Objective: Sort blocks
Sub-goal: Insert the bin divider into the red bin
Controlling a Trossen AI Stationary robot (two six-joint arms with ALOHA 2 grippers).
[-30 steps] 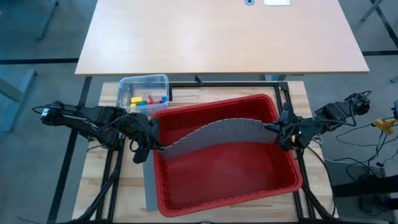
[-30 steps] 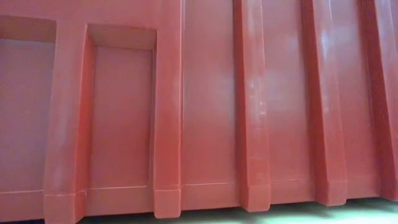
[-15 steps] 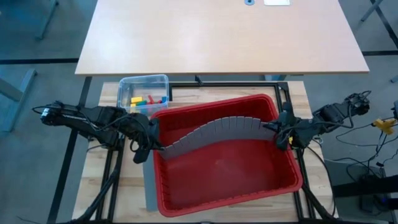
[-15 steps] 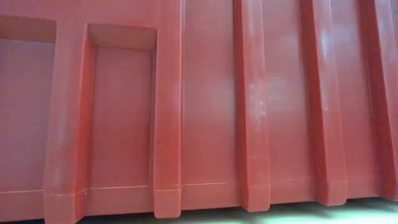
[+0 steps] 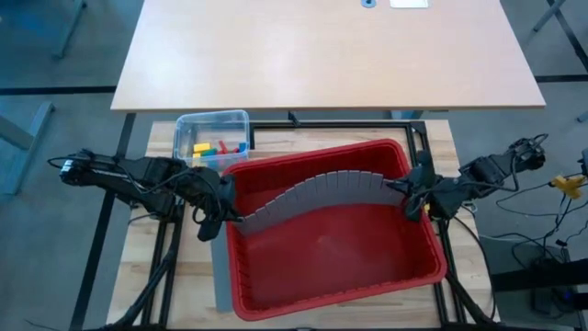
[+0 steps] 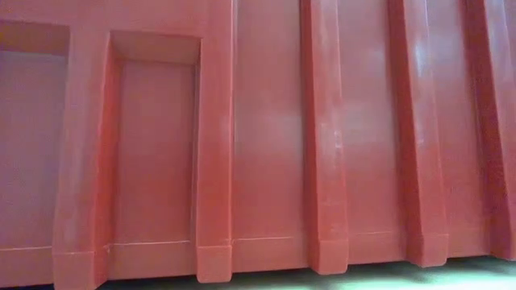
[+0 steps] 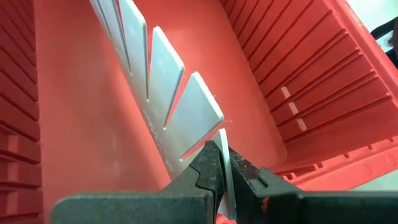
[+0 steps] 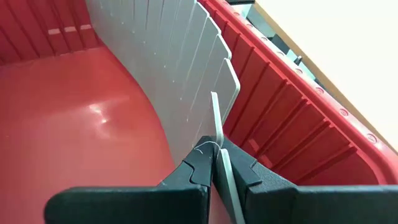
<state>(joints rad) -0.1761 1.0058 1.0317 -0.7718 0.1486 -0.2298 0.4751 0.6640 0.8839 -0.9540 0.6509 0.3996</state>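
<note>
A long grey slotted divider panel (image 5: 322, 193) stands on edge inside the red bin (image 5: 432, 267) and spans it in a bow toward the far wall. My left gripper (image 5: 225, 219) is shut on the panel's left end at the bin's left wall. My right gripper (image 5: 411, 195) is shut on its right end at the right wall. The blocks (image 5: 218, 146), red, yellow, green and blue, lie in a small clear tub (image 5: 213, 119) on the table beyond the bin's far left corner. My left gripper pinches the panel's last tab at its left end (image 7: 222, 144) between its two fingers, which slant down into the bin from the table's left. The thin panel stands on edge between them, bent away in a curve. My right gripper pinches the panel's right end edge (image 8: 214, 124) between its two fingers, which slant down from the table's right. The panel stands upright on edge and curves away along the bin's far wall.
The bin's red ribbed wall (image 6: 266, 137) fills the low view. Another grey panel (image 5: 219, 285) lies under the bin's left side on the table. A large pale tabletop (image 5: 322, 55) stands beyond the work table. Cables hang at the right (image 5: 551, 184).
My right gripper has turned a little and crept toward the bin's inside with its hold unchanged. The panel stays bowed between the two grippers.
</note>
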